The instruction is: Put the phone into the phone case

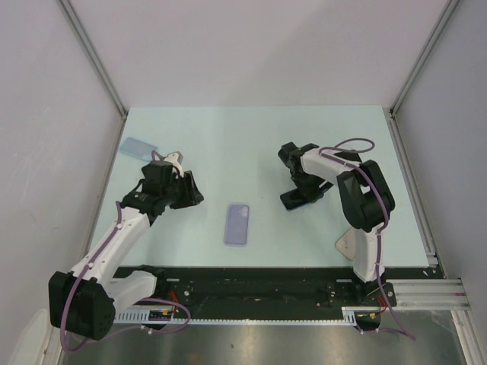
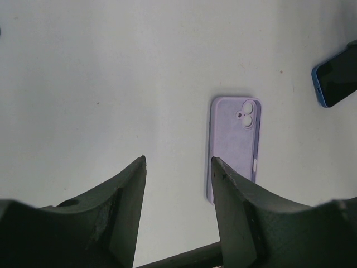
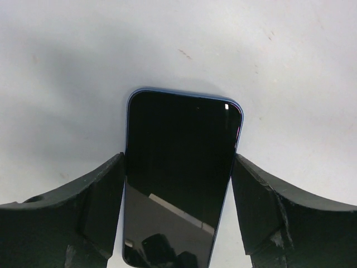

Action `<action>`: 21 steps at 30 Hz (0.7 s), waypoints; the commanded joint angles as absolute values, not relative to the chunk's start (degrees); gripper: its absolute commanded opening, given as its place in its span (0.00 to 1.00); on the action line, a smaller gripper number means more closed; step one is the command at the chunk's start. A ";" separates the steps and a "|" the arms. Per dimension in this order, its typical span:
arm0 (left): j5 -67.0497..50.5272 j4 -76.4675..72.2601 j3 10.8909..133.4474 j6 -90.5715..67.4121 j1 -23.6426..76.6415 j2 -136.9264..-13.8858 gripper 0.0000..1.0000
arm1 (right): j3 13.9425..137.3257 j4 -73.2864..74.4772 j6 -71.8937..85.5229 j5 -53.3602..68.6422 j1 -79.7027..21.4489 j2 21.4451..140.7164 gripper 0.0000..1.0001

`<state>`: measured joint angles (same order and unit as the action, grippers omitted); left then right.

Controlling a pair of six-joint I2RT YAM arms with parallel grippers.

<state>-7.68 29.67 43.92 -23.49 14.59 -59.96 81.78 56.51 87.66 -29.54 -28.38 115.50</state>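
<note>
Top external view: the phone case, lilac, lies flat on the table between the two arms, with nothing touching it. The phone lies to its right, well apart from it, under the right gripper. The left gripper hangs to the left of the case and faces it. This placement is judged to keep it ready to steady the case. A pale blue flat item lies at the far left and plays no part.

Left wrist view: the left gripper's jaws stand apart with only bare table between them. The case lies just beyond the right finger with its open side up and its camera cut-out away from the camera. The phone's corner shows at the upper right.

Right wrist view: the phone lies screen up between the fingers of the right gripper. The pads appear to meet both long edges, so the jaws read as closed on the phone. Gripping by the edges leaves the back free to seat in the case. It cannot be told whether the phone has left the table. The insertion has not yet begun.
</note>
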 commanded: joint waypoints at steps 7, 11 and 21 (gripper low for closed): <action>-10.28 27.86 43.24 -24.52 14.15 -60.11 0.55 | 68.05 32.29 51.54 -27.29 -31.55 104.69 0.61; -11.86 27.33 42.89 -24.52 14.15 -60.91 0.56 | 61.88 19.63 39.40 -17.34 -31.90 100.82 0.62; -28.03 18.91 35.52 -31.46 14.06 -68.02 0.55 | 53.44 13.80 33.93 -4.32 -35.59 95.19 0.57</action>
<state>-18.35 24.69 39.24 -27.07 14.37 -65.84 55.29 19.05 36.71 -14.96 -32.95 97.12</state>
